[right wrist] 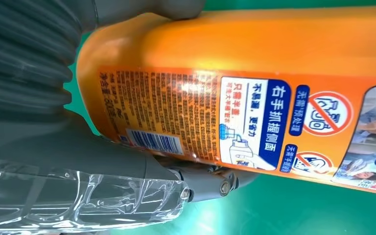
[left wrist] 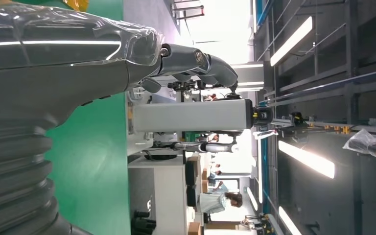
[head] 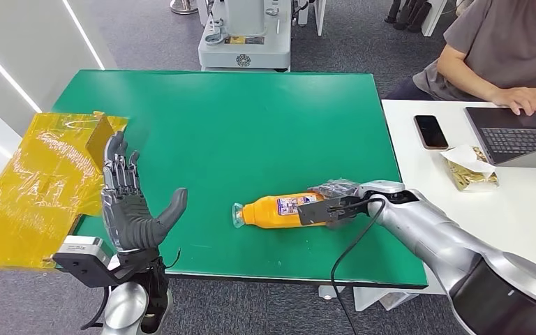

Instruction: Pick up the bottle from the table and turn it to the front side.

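An orange bottle [head: 279, 209] lies on its side on the green table [head: 251, 118], near the front edge, its clear cap pointing toward my left. My right hand [head: 335, 202] grips its base end. In the right wrist view the bottle's back label [right wrist: 245, 122] with small print and a barcode faces the camera, with my thumb [right wrist: 142, 10] on one side and my fingers [right wrist: 200, 181] on the other. My left hand [head: 129, 209] is raised over the table's front left corner, palm open, fingers spread and holding nothing; its fingers [left wrist: 196, 61] also show in the left wrist view.
A yellow film-wrapped box [head: 35, 181] sits on the table's left end, close to my left hand. To the right stands a white table [head: 460, 202] with a phone [head: 430, 131], a laptop [head: 520, 132] and a seated person [head: 502, 49]. A grey machine base [head: 244, 35] stands behind.
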